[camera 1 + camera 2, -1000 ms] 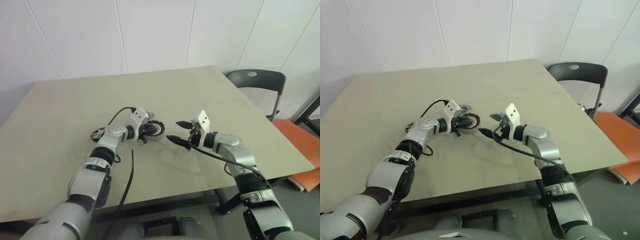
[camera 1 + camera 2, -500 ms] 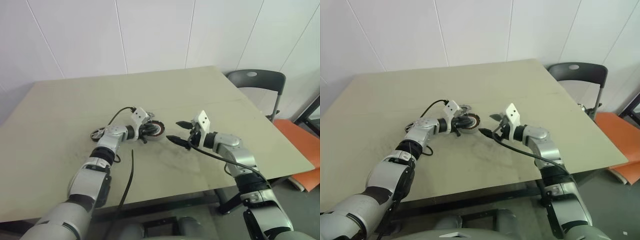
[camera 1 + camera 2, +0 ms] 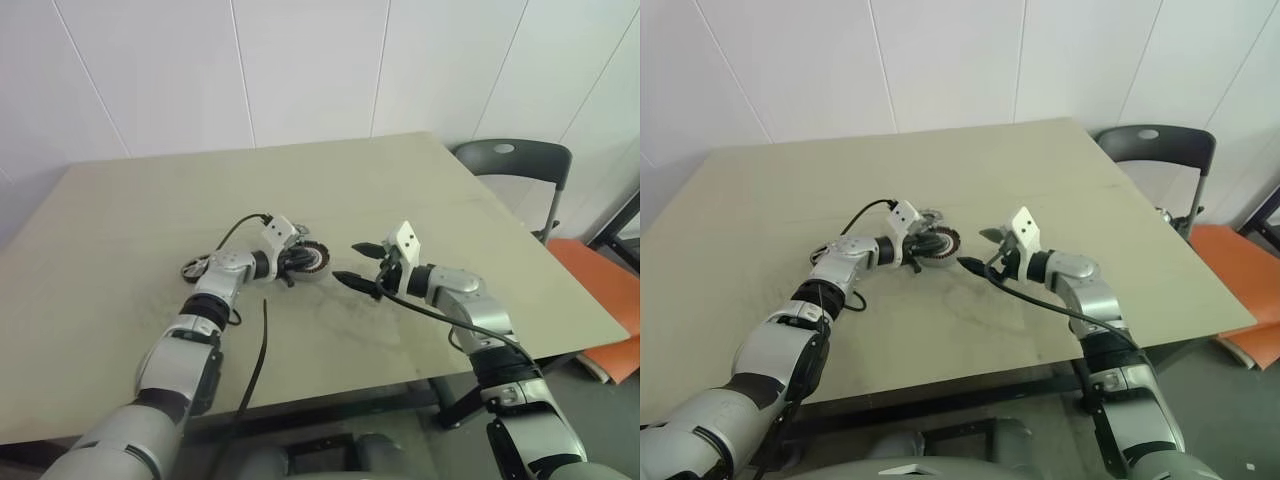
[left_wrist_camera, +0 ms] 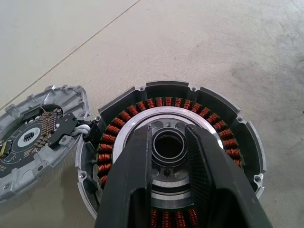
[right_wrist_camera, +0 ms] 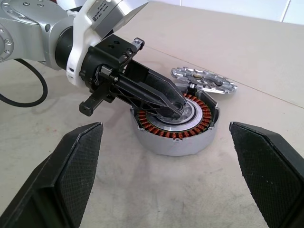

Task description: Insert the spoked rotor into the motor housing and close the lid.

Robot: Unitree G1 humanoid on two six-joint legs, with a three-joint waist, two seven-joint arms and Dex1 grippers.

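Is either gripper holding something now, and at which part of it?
The left gripper grips the motor housing at its central hub, one finger on each side. The right gripper is open and holds nothing.

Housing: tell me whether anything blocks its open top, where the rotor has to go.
Yes. The left gripper lies across the housing's open top, its fingers clasping the centre hub. The lid lies flat beside the housing, clear of the opening. The right gripper hangs open, short of it.

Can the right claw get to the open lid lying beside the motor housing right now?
Probably not directly: the lid lies behind the motor housing, and the left claw sits over that housing.
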